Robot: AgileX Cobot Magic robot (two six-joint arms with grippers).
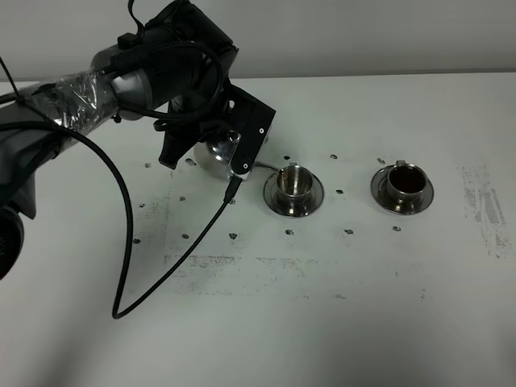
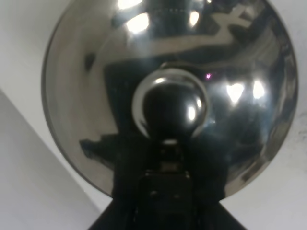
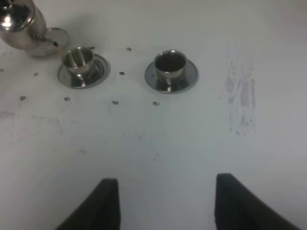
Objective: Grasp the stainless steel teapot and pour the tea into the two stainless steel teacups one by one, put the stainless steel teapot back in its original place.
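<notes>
The teapot [image 1: 210, 155] [image 1: 232, 153] is seen tipped toward the left-hand cup [image 1: 293, 184], carried by the left gripper. Its jaws appear to be closed on the handle, though the contact itself is lost in dark reflections below the lid knob [image 2: 170, 108]. The spout [image 3: 52, 43] is held just at that cup's rim, and the cup's inside looks pale and may be empty. Dark tea [image 1: 405, 179] is shown in the right-hand cup [image 1: 405, 182]. The right gripper [image 3: 165, 203] is kept well apart from everything, its jaws spread wide with nothing between them. A spill is judged the chief risk. With the spout so close to the rim, a small error in tilt or aim could send tea onto the saucer [image 1: 314, 197] or the table [image 1: 322, 306]. The mirror-smooth handle could also turn in the jaws under the pot's weight. The lid could be lost if the pot is tipped too far, and the light cup could be knocked off its saucer by the spout. A loose cable [image 1: 129, 234] is draped across the table beside the arm and could be dragged. The table is white, flecked with small dark specks and rubbed grey at a scuff [image 1: 484, 205] on the right; a plain pale wall [image 1: 363, 32] is seen behind.
</notes>
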